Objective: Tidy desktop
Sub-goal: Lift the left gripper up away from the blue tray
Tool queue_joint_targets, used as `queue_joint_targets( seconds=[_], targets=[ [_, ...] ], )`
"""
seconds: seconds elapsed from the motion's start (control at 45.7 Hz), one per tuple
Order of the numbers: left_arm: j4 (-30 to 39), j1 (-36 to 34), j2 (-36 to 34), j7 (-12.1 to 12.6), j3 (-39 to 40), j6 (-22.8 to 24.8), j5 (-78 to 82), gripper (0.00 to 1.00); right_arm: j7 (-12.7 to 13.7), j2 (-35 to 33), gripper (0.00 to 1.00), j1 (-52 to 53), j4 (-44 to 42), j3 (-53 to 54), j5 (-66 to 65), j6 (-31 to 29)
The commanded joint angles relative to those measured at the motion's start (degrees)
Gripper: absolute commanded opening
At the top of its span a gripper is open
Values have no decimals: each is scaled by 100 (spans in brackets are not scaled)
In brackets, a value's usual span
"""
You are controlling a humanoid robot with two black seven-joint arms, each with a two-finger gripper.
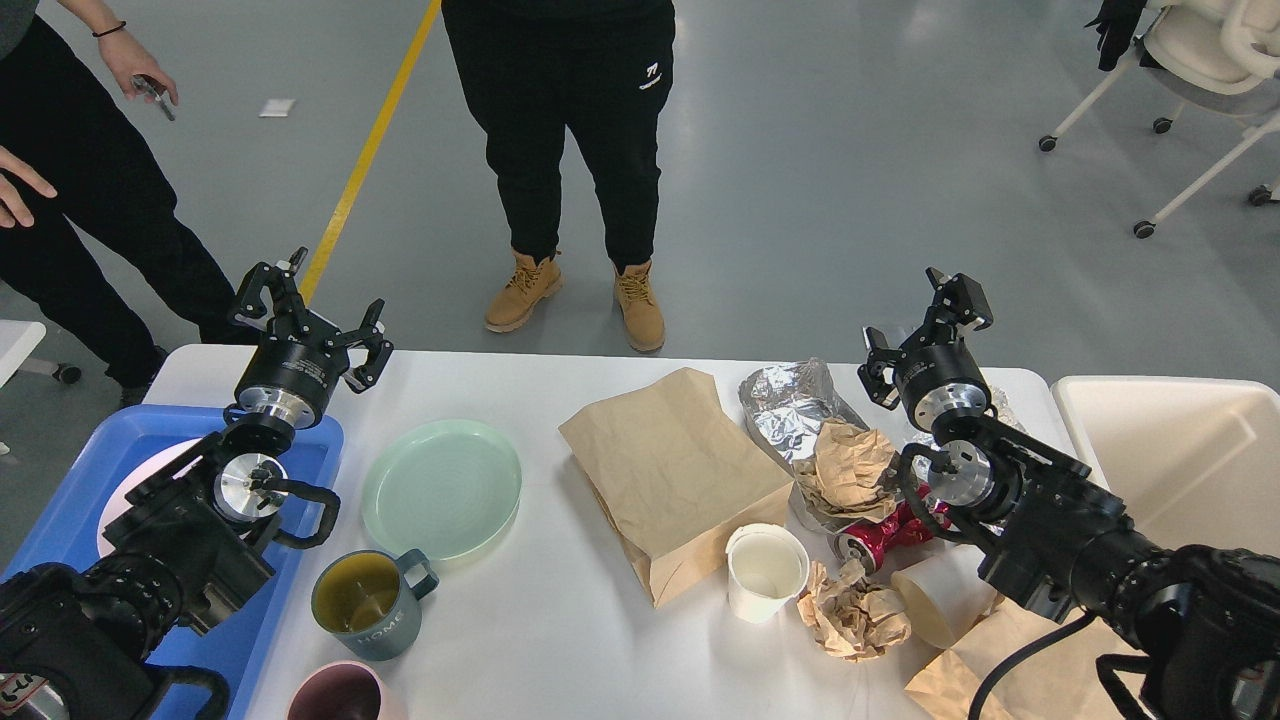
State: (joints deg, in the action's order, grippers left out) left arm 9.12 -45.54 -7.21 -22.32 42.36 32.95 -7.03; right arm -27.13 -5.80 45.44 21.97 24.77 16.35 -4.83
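The white desktop (520, 640) is cluttered. On it are a pale green plate (441, 487), a teal mug (365, 603), a pink mug (340, 697), a brown paper bag (675, 480), crumpled foil (790, 405), two wads of brown paper (850, 465) (852, 610), a red can (890, 535) on its side, an upright white paper cup (765, 572) and a tipped cup (935, 600). My left gripper (315, 315) hovers open and empty above the table's far left corner. My right gripper (915, 330) is open and empty above the far right, behind the foil.
A blue tray (300, 440) holding a white plate (115, 500) sits at the left under my left arm. A cream-white bin (1180, 460) stands off the right edge. Another brown bag (1000, 680) lies at the front right. Two people (570, 150) stand behind the table.
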Motion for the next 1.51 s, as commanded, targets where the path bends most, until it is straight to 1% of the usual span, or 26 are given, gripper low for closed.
queue_joint_targets(
  seconds=[0.0,0.722,0.809,0.962,1.05,1.356,1.487],
  targets=[
    [2,-16,9,-9,0,-17,0,96,-2,0,100,0,0,1,0,0],
    [2,-148,17,53,0,-70,9,96,-3,0,100,0,0,1,0,0],
    [2,-245,17,166,-27,-149,9,96,-2,0,100,0,0,1,0,0],
    [142,-227,9,579,-35,-245,18,96,-3,0,100,0,0,-7,0,0],
    [134,-297,0,720,-44,-333,53,96,-2,0,100,0,0,1,0,0],
    [81,-693,-158,747,-949,-351,70,96,6,0,100,0,0,-7,0,0],
    [37,-851,-404,756,-1616,-325,79,96,6,0,100,8,0,1,0,9]
  ],
)
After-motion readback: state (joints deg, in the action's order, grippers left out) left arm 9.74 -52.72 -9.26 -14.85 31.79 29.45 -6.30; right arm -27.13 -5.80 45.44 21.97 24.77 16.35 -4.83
